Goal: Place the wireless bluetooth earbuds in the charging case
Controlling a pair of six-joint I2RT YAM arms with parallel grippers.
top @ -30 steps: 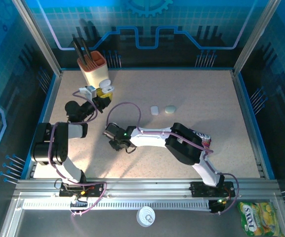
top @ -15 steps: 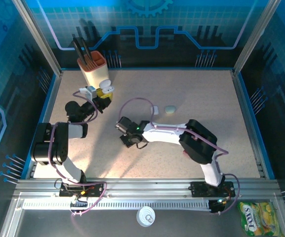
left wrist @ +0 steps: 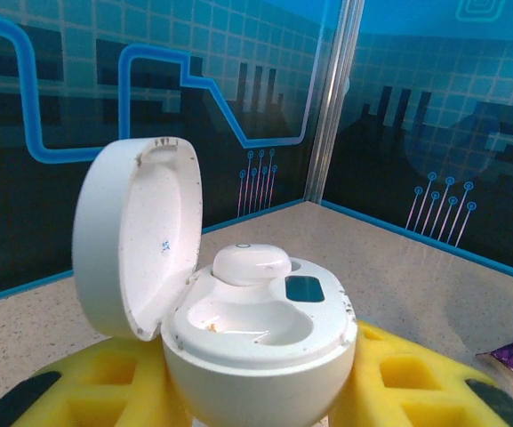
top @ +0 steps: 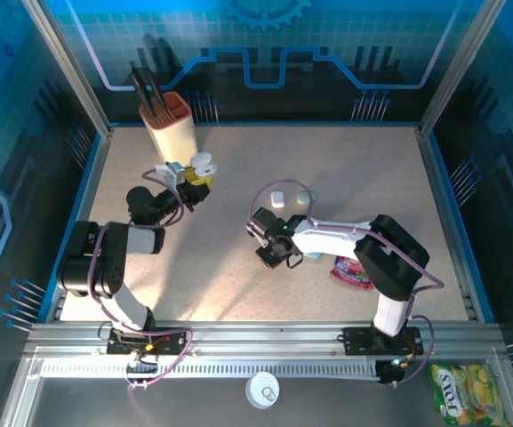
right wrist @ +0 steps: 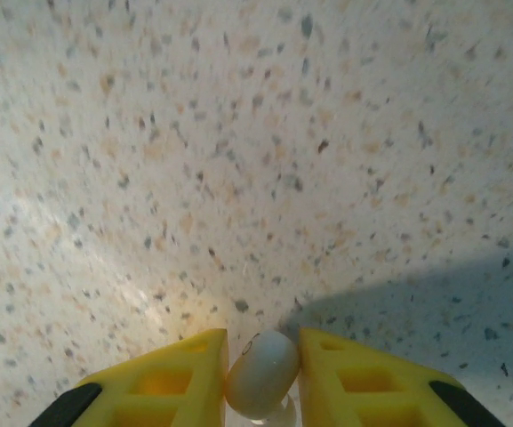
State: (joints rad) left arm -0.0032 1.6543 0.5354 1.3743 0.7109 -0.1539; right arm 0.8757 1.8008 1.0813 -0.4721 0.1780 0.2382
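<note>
- Two claws each hold something right now
- The left claw (left wrist: 256, 396) is clamped on the charging case (left wrist: 260, 351), with a yellow pad pressed on each side of it
- In the top view the case sits at about 10 o'clock on the table (right wrist: 238, 133), and it looks lifted well off the top
- The lid (left wrist: 136, 236) stands wide open at 9 o'clock of the case
- One earbud, the seated earbud (left wrist: 252, 263), already rests in the far cup at 12 o'clock
- The empty cup (left wrist: 243, 322) at 6 o'clock has nothing in it
- The right claw (right wrist: 262, 378) is squeezed onto the held earbud (right wrist: 261, 363), a small white bud pinched between its yellow tips
- That claw hangs near the middle of the table, pointing down at the bare speckled top
- From there, the open case is well apart at about 11 o'clock
- A small white thing (top: 277, 198) and a pale round thing (top: 304, 197) lie side by side on the table at 12 to 1 o'clock of the right claw; they are too small to tell what they are
- The step in hand, I think, is carrying the second bud over to the case
- The next move calls for bringing the right claw up over the empty cup, turning the bud so it fits the cup's shape, lowering it gently, then letting go
- The left claw should hold the case firm and level, or the bud may slip out
</note>
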